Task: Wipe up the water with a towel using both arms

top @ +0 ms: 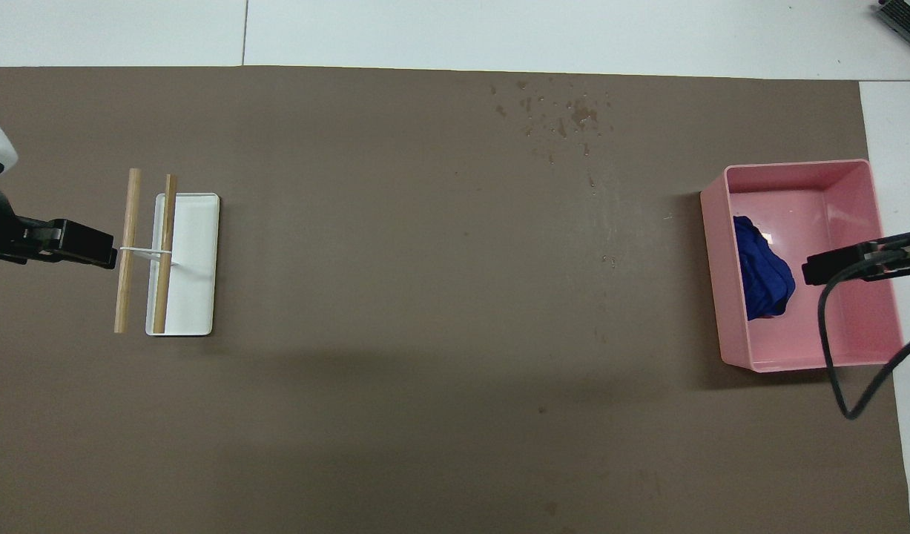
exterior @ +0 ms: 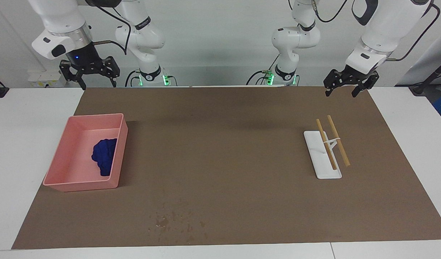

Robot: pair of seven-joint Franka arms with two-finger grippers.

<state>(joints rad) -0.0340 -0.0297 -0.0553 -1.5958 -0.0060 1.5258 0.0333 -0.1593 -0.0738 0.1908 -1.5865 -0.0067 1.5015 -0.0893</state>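
The crumpled royal-blue fabric towel (exterior: 104, 156) is lying in the pink plastic bin (exterior: 62, 158) near the table's (exterior: 220, 162) right-arm edge. The left hand (exterior: 346, 88) and right hand (exterior: 90, 77) are hanging spread wide above the middle of the two table ends.

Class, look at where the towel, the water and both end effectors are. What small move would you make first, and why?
Probably lower the right end effector into the pink bin toward the towel. It hangs open nearest that bin, the crumpled towel lies inside untouched, and the water drops sit bare on the brown mat, farther from the robots. The left end effector waits open near the white tray.
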